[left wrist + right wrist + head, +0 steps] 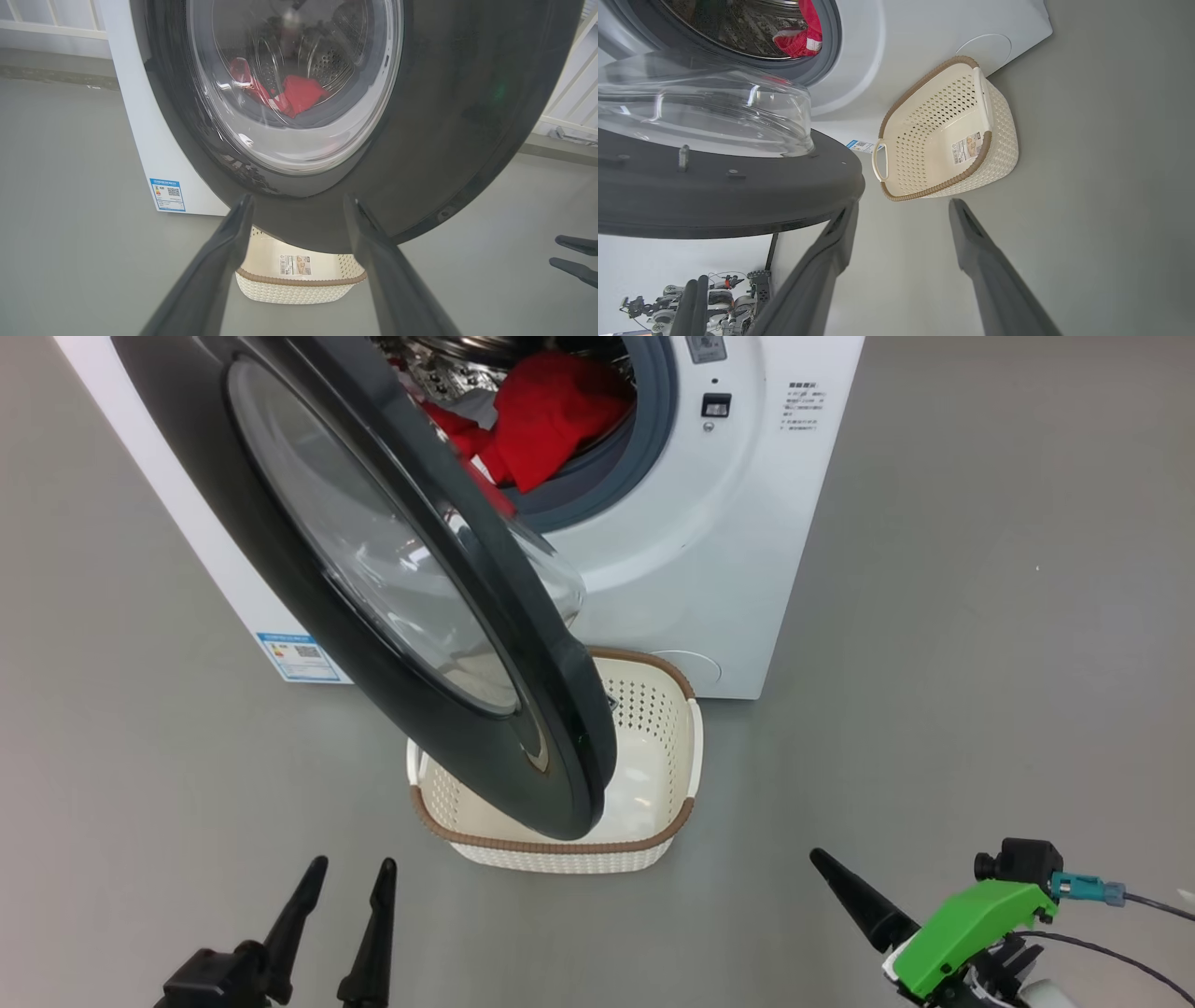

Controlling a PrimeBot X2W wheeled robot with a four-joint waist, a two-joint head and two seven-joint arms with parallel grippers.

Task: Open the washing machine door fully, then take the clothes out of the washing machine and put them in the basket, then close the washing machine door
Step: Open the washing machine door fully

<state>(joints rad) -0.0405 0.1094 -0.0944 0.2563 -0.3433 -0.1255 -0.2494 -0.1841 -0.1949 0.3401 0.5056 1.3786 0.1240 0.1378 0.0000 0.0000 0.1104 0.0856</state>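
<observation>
At the lower left of the head view, the left gripper (352, 870) hangs above the grey floor (140, 784) with its fingers apart, holding nothing. In the right wrist view the right gripper (903, 205) rises from the bottom edge, fingers also spread and free. Mid-frame, the basket (560, 847) sits on the floor just in front of the washing machine (709, 569). The washing machine door (392, 588) stands partly open and covers the basket's left half. The clothes (551, 415) lie in the drum at top centre.
</observation>
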